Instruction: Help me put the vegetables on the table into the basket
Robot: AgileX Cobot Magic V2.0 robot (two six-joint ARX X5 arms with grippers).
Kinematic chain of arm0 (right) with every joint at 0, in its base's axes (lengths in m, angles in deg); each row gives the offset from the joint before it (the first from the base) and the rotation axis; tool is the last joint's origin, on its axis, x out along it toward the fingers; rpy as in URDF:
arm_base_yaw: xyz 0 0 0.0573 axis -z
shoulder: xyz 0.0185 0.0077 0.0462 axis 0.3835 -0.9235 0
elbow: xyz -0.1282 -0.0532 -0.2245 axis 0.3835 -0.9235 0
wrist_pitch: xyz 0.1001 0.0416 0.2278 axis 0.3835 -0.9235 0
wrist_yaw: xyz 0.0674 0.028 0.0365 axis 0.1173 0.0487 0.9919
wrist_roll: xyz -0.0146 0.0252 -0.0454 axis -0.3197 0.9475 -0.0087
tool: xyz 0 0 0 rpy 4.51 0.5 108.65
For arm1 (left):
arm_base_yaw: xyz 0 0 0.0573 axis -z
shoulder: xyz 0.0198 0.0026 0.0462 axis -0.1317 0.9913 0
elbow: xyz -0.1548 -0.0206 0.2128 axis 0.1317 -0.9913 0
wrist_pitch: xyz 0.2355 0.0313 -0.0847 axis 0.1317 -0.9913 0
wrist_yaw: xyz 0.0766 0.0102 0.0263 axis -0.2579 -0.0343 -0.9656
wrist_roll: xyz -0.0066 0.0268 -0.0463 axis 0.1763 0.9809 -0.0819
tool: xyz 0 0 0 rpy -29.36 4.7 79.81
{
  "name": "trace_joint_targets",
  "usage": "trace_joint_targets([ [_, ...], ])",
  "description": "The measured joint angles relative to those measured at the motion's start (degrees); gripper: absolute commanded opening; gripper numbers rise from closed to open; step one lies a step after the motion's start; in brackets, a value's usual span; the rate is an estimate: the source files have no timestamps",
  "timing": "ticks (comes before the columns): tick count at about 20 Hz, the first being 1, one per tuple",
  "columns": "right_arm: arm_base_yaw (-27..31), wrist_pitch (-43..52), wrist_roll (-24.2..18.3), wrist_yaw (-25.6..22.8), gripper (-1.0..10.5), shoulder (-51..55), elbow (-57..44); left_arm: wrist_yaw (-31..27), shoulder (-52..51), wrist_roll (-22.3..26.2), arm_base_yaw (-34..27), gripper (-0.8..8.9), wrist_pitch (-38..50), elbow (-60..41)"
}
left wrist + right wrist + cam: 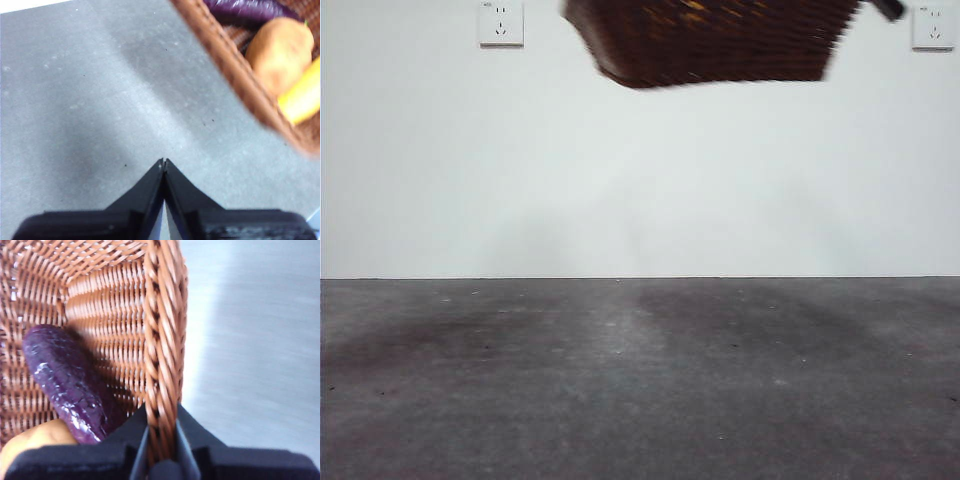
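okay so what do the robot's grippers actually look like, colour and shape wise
Both look alike. The left gripper has two matte black jaws, each a flat wedge tapering from a broad black block to a thin tip. The right gripper has the same black wedge jaws on a wide black base. No cables, labels or markings show.

The woven brown basket [710, 40] is held aloft, clear of the grey tabletop [640, 380]. Inside it are seen a purple eggplant [67, 382], a brown potato [280, 50] and a yellow cob [302, 97].
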Motion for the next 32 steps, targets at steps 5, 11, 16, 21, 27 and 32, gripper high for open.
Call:
trace_joint_targets([
  [5, 10.21, -3.32, -4.90, -0.13, -0.1, 0.00, -0.28, 0.00, -0.22, 2.29, 0.00, -0.07, -1.09, 0.00],
  [11, 19.23, 5.77, -7.34, 5.86, -0.1, 0.17, -15.15, 0.00, -0.24, 2.91, 0.00, -0.07, -0.70, 0.02],
  [16, 19.54, 15.96, -8.04, 8.00, -0.1, -1.81, -24.13, 0.02, -0.22, 2.91, 0.00, -0.08, -0.70, 0.00],
  [21, 20.26, 18.60, -11.02, 7.80, -0.1, -9.33, -24.57, 0.02, -0.22, 2.91, 0.00, -0.07, -0.70, 0.00],
  [27, 23.37, 19.54, -13.35, 7.78, -0.1, -13.53, -24.57, 0.02, -0.22, 2.91, 0.00, -0.08, -0.68, 0.02],
  [32, 23.30, 19.32, -14.62, 8.07, -0.1, -18.49, -24.57, 0.02, -0.09, 2.91, 0.00, -0.07, 0.48, 0.00],
])
